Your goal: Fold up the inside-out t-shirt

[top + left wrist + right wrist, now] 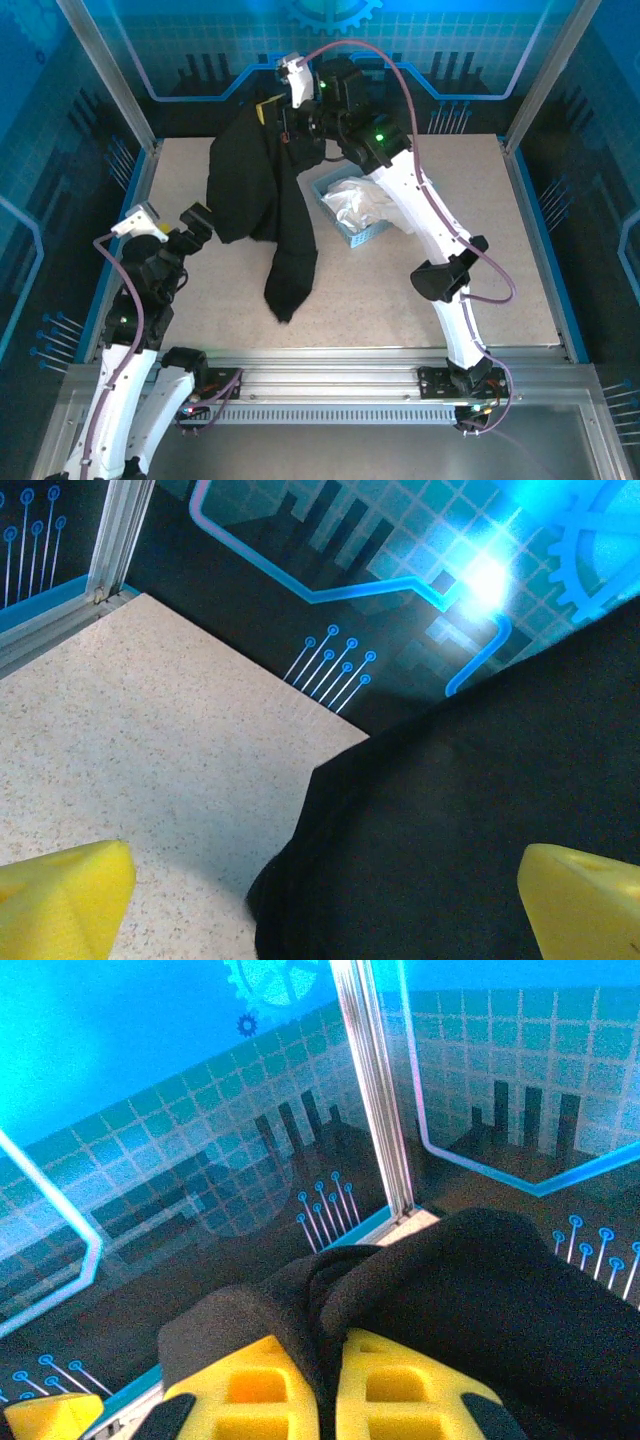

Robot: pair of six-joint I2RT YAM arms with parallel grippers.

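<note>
Right gripper (325, 1360) clamped inside-out t-shirt (260, 190), raised above table (450, 250); left gripper (320, 895) stood open beside hanging cloth. Seemingly spreading step; next, left should catch free edge.

Basket (328, 201) sat on the table (490, 260), a cloth (356, 205) in it. T-shirt (245, 185) hung from the right gripper (290, 122) behind and left of the basket, trailing nearer past its left side. Left gripper (198, 218) stood farther left of the basket, beyond the shirt.
</note>
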